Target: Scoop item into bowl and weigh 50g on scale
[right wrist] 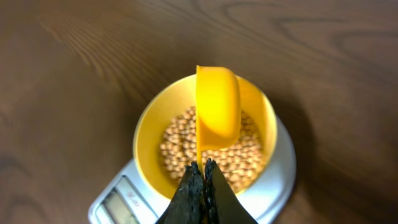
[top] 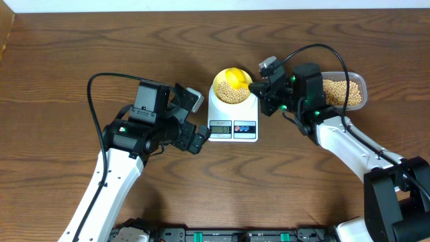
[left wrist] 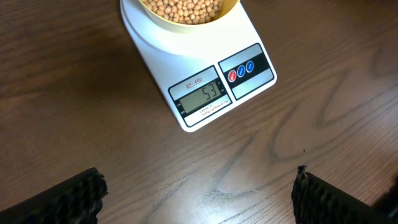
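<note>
We see our right gripper [right wrist: 203, 171] clamped on the one yellow scoop [right wrist: 217, 112], its cup over the single bowl [right wrist: 149, 124]. The bowl holds beans [right wrist: 177, 146] and sits on the one scale [left wrist: 205, 93], which reads 53. One clear tub [top: 363, 82] beside that arm holds more of them. Our left gripper [left wrist: 199, 186] hangs before the scale, fingers spread wide.

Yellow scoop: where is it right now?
The scoop is near mid-table overhead, held by the right gripper over the bowl on the scale, left of the clear tub.
</note>
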